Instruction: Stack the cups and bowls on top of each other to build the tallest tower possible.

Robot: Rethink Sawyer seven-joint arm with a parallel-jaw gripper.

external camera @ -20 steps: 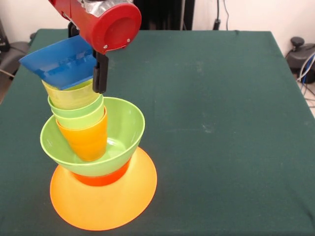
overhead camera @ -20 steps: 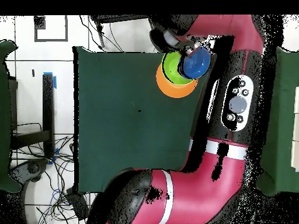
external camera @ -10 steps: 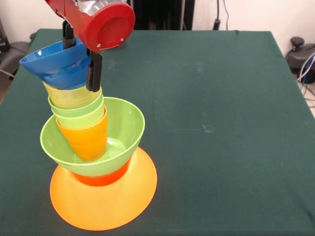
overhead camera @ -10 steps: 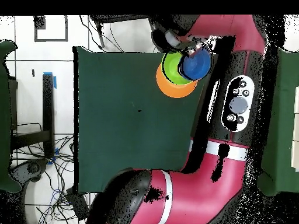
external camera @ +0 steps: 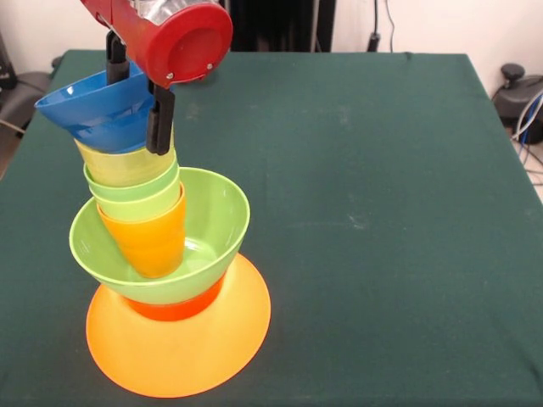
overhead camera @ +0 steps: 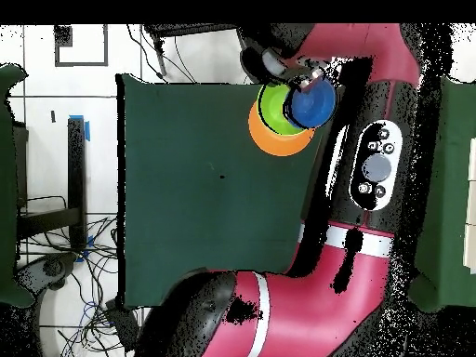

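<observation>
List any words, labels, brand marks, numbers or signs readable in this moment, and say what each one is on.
None can be read.
The blue bowl, the nested cups, the lime green bowl and the wide orange bowl are plain, with no print.
The red arm shows no legible marking in the front view.
The arm's button panel in the overhead view carries small marks, too small to read.

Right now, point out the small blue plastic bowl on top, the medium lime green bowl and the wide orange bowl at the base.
small blue plastic bowl (external camera: 85, 108): front view, on its outer wall.
medium lime green bowl (external camera: 216, 212): front view, on its inner wall.
wide orange bowl (external camera: 182, 352): front view, on its bare near side.
</observation>
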